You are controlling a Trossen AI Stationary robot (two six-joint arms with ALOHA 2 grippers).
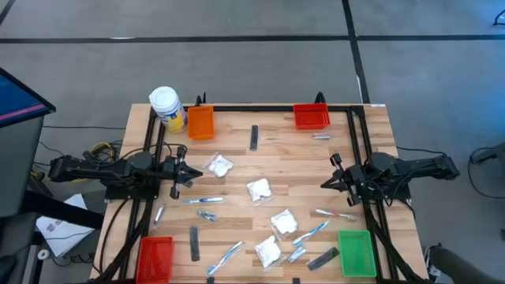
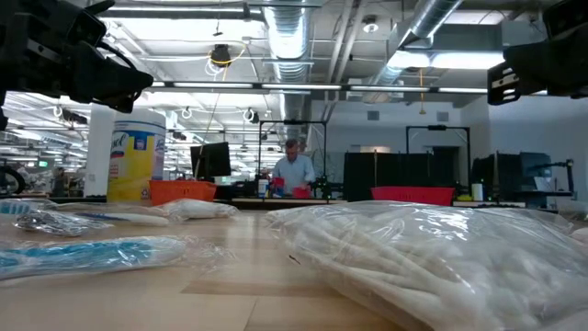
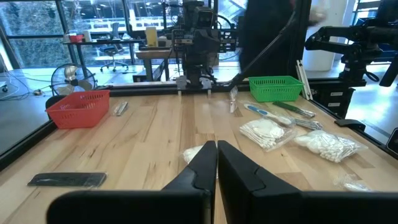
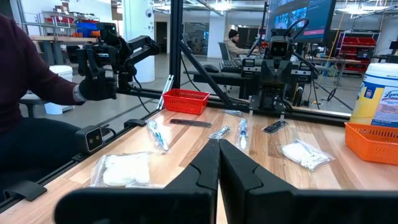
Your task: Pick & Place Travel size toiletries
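Closest to the low camera lies a white packet [image 2: 441,257]. Left gripper [image 1: 188,170] hangs clenched and empty beside another packet [image 1: 218,166]; right gripper [image 1: 329,181] likewise, apparently clear of everything. Toothbrushes [image 1: 203,200], packets and dark bars [image 1: 194,243] scatter across the table [image 1: 276,150]

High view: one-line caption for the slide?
Both arms parked at the table edges, left gripper and right gripper shut and empty, toiletries scattered between four corner bins.
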